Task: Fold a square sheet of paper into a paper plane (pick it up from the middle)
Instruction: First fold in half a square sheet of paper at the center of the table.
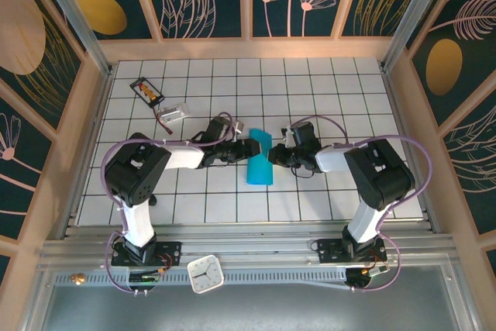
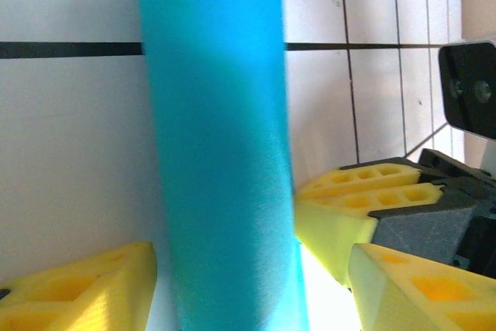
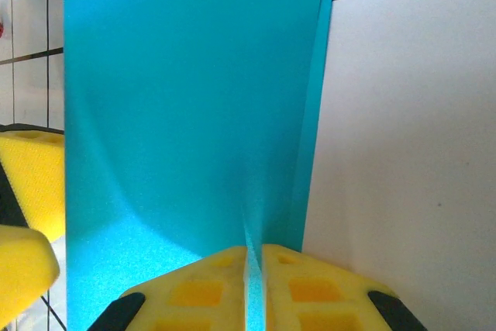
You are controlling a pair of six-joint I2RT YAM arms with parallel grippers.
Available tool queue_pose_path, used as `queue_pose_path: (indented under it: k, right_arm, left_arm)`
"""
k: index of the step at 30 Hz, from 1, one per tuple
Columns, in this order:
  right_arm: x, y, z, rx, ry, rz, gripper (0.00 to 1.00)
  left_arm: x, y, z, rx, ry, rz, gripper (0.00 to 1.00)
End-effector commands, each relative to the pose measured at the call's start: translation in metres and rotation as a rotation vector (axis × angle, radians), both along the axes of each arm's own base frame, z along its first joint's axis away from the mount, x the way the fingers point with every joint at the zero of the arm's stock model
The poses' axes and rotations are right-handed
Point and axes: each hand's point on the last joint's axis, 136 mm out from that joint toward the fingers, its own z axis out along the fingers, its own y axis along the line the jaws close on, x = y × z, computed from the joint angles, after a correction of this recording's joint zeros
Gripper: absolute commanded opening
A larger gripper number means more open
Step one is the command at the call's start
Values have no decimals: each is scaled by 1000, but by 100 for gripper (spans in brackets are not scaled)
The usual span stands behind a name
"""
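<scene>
Clearly clamped on the teal-blue sheet of paper (image 3: pixel 186 114) by the right claw (image 3: pixel 254 265): both yellow pads pressed together, only a thin raised fold of the sheet between them. Folded into a narrow strip and lying on the white tiled tabletop (image 1: pixel 325 83) at mid-frame in the top view, long side running up and down. Straddled from the left by the left claw (image 1: pixel 253 146), spread wide and gripping nothing, one finger (image 2: pixel 85 292) just beside the strip's left edge in the left wrist view, the other past its right edge with a bright gap showing. Crowded along that right edge, where both claws' tips nearly meet. Bare tiles above and below the strip; black card (image 1: pixel 147 91) well apart at upper left.
</scene>
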Motion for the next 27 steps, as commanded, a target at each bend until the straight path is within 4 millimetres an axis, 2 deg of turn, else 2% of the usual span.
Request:
queue_pose_path:
  k: [1,7,11,17,27]
  right_arm:
    - [0,-3,-14,-45,5,-8,14]
    - [1,-2,-13,-40,1,-6,13]
    - [4,1,-9,-28,-4,-2,13]
    - [11,6,0,-10,-22,5,14]
    - [20,10,29,13,-76,14,25]
  left_arm:
    - [-11,33,-32,125,79,68,66]
    - [-12,32,-34,139,96,60,53]
    - [-16,29,-35,135,99,55,48]
    - [-19,19,-37,123,104,63,42]
    - [-16,25,-43,150,106,141,37]
